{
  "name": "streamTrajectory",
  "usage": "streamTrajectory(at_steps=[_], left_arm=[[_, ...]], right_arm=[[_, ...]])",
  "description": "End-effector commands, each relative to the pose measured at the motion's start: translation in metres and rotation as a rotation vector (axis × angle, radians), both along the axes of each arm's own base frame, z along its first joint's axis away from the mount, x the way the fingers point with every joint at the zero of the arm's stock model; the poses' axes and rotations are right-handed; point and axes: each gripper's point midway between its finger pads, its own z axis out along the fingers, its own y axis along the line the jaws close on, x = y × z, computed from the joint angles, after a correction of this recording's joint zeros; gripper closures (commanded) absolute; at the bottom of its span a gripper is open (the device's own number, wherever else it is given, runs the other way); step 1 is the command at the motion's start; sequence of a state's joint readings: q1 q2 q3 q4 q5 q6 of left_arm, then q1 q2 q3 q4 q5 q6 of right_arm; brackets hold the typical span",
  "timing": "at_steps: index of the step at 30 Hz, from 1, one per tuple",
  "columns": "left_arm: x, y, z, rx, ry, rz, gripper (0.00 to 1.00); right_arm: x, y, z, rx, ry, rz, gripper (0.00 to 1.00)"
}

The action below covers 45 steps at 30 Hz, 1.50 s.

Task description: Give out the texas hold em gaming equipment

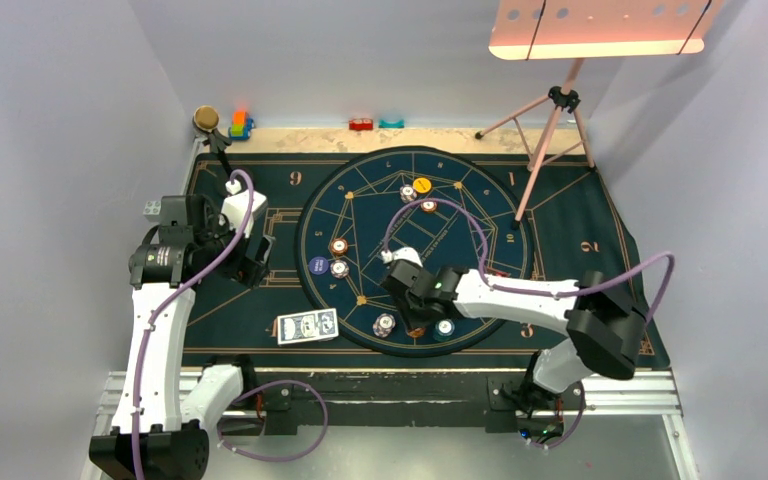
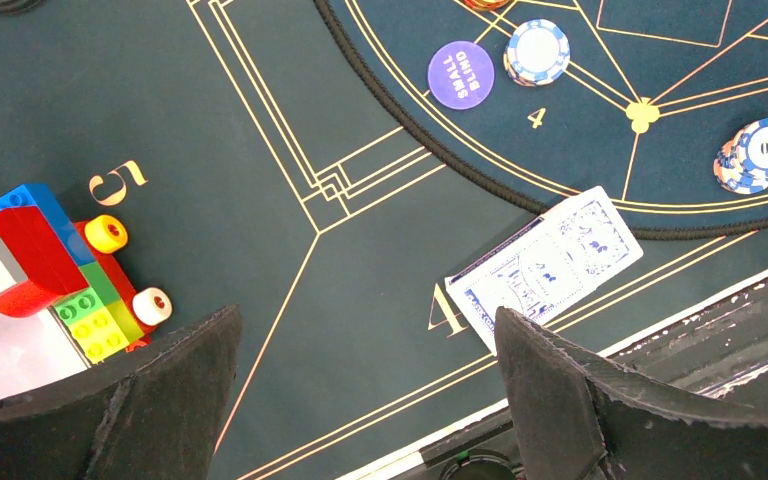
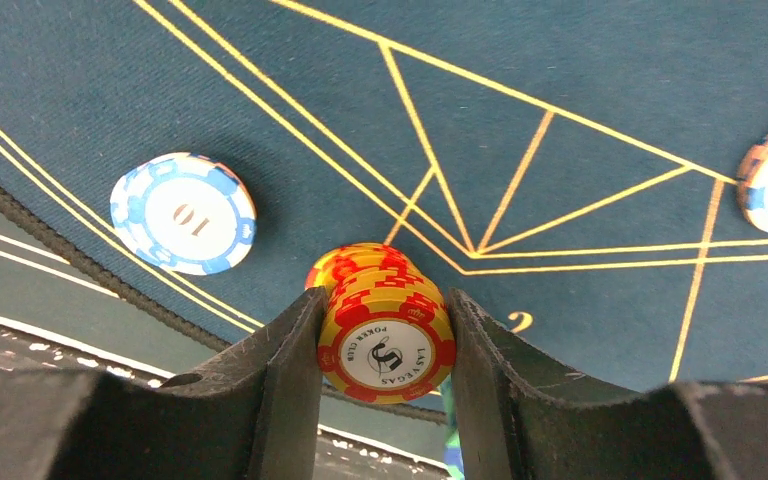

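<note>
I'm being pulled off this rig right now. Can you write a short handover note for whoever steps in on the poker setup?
Left gripper: open, empty, near the cards, which lie in one pile by the round mat's near edge.
Right gripper: closed on a red-and-yellow chip stack on the round mat.
Done: several other chip stacks and the small blind button sit on the round mat.
Left: place the gripped stack; the cards look undealt.

Count, top view: white chip stack [image 1: 385,324] x3, orange chip stack [image 1: 338,246] x3, teal chip [image 1: 445,327] x1, blue button disc [image 1: 318,265] x1, orange button disc [image 1: 422,185] x1, card pile [image 1: 307,326] x1. Toy block cluster [image 1: 240,125] x3 along far edge, plus x1 in left wrist view.
</note>
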State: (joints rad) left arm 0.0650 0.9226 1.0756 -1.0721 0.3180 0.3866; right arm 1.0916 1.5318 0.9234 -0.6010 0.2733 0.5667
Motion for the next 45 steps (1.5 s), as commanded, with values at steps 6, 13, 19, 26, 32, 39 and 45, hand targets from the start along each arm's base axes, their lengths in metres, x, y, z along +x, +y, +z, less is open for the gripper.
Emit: streamTrajectory(at_steps=[6,13,19,26,32,39,45], left_arm=[[0.004,0.0,0.012,0.006,-0.04,-0.013,0.0],[0.003,-0.002,0.01,-0.006,-0.031,-0.019,0.0],[-0.001,-0.001,0.008,0.003,-0.031,-0.03,0.0],[-0.001,-0.002,0.008,0.0,-0.033,-0.034,0.0],[-0.001,-0.002,0.01,0.004,-0.036,-0.034,0.0],[-0.002,-0.002,0.01,0.003,-0.034,-0.034,0.0],[-0.002,-0.003,0.011,-0.002,-0.037,-0.031,0.0]], right_arm=[[0.083,-0.035,0.083,0.133,-0.186,-0.23,0.94],[0.164,-0.112,0.064,0.069,-0.212,-0.542,0.94],[0.197,-0.149,0.034,0.042,-0.194,-0.682,0.95],[0.201,-0.149,0.001,0.008,-0.126,-0.688,0.92],[0.191,-0.152,-0.017,-0.015,-0.084,-0.705,0.54],[0.193,-0.15,0.035,0.054,-0.169,-0.71,0.27],[0.168,-0.112,0.095,0.129,-0.242,-0.585,0.25]])
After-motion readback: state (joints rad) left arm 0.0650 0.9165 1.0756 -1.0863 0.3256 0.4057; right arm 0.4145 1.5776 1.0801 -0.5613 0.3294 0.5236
